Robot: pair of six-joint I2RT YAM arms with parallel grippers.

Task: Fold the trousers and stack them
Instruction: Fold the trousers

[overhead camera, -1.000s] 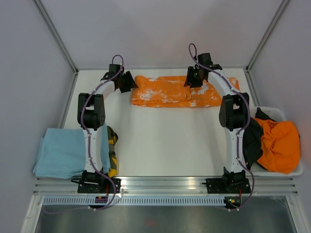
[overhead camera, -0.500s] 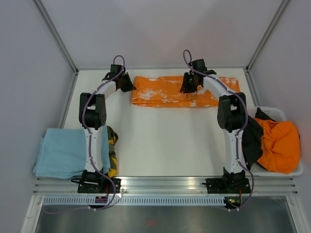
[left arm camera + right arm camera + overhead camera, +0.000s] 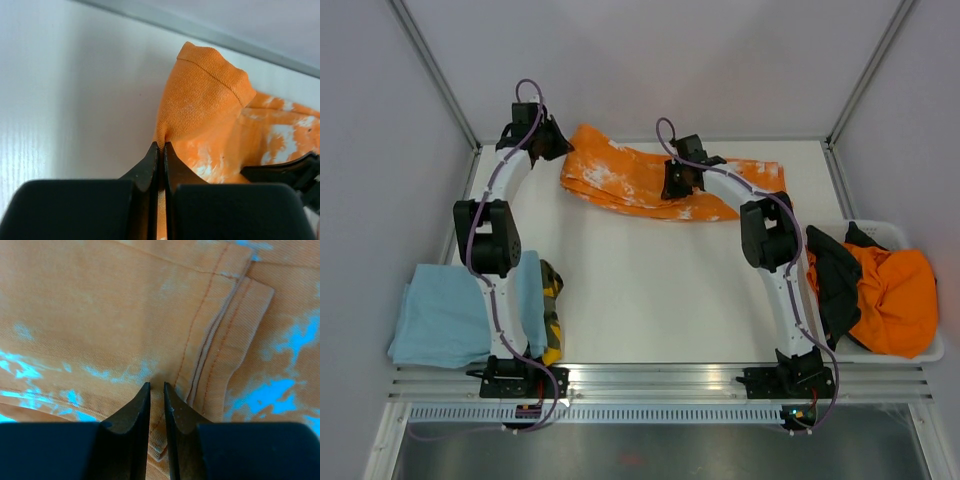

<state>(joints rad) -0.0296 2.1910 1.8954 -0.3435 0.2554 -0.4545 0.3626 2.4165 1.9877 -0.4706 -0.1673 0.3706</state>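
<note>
White tabletop (image 3: 640,280) inside a pale enclosure: the orange, white-blotched trousers (image 3: 620,185) lie partly folded along the far edge. The left gripper (image 3: 160,146) pinches a raised corner of the cloth at the far left, jaws clamped tight. The right gripper (image 3: 156,386) is slightly open over a fold near the trousers' middle. A light-blue garment (image 3: 450,315) sits near left, a bin (image 3: 890,233) of clothes at right.
</note>
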